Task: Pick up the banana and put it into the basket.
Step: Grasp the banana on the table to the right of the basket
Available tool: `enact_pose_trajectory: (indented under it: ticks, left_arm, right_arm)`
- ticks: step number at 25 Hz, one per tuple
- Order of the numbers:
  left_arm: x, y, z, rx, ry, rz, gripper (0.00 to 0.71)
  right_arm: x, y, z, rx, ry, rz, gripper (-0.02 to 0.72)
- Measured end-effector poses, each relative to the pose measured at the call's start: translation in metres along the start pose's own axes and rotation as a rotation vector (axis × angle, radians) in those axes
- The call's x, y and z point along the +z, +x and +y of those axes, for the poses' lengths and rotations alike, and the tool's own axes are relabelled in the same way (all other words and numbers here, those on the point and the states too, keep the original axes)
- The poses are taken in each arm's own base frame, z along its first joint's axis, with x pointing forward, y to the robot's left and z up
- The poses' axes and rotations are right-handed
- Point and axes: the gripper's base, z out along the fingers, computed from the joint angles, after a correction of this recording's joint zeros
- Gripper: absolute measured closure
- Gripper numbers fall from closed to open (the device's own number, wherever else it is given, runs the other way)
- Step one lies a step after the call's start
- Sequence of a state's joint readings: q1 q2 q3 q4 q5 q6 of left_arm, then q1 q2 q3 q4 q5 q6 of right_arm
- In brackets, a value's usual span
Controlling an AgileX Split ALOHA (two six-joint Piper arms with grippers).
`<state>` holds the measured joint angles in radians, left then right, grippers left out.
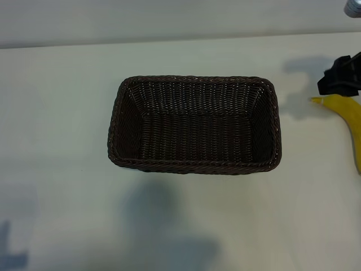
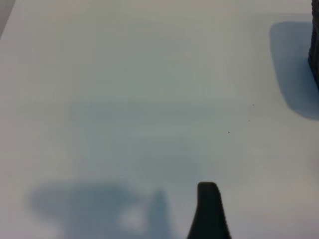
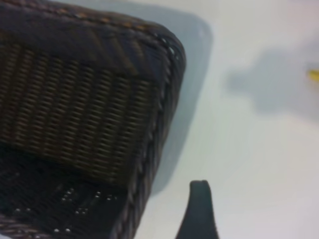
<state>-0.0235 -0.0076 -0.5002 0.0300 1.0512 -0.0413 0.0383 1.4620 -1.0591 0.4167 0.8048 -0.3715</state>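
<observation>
The dark brown woven basket [image 1: 194,121] stands empty in the middle of the white table. The yellow banana [image 1: 350,118] lies to its right at the picture's edge, thin stem tip toward the basket. My right gripper [image 1: 340,76] hovers just behind that stem tip, apart from the banana. In the right wrist view one dark finger [image 3: 199,211] shows beside the basket's corner [image 3: 149,99], nothing against it, and a sliver of banana [image 3: 314,74] at the far edge. My left gripper [image 2: 159,219] is open over bare table, one finger [image 2: 208,211] showing, the basket's edge [image 2: 314,55] far off.
The white table [image 1: 56,141] spreads round the basket on all sides, and its far edge runs along the top of the exterior view. Arm shadows fall in front of the basket and at the front left corner.
</observation>
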Motion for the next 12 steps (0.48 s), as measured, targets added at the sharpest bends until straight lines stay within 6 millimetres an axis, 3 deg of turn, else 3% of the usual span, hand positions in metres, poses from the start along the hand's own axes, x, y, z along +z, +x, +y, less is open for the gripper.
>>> enact_pose_trajectory:
  ticks: [4, 12]
  left_arm:
    - [0.000, 0.000, 0.000, 0.000, 0.000, 0.000, 0.151]
    - [0.000, 0.000, 0.000, 0.000, 0.000, 0.000, 0.151]
  right_arm:
    - [0.019, -0.011, -0.015, 0.088, 0.084, 0.072, 0.111]
    - [0.058, -0.001, -0.040, 0.096, 0.221, 0.255, 0.111]
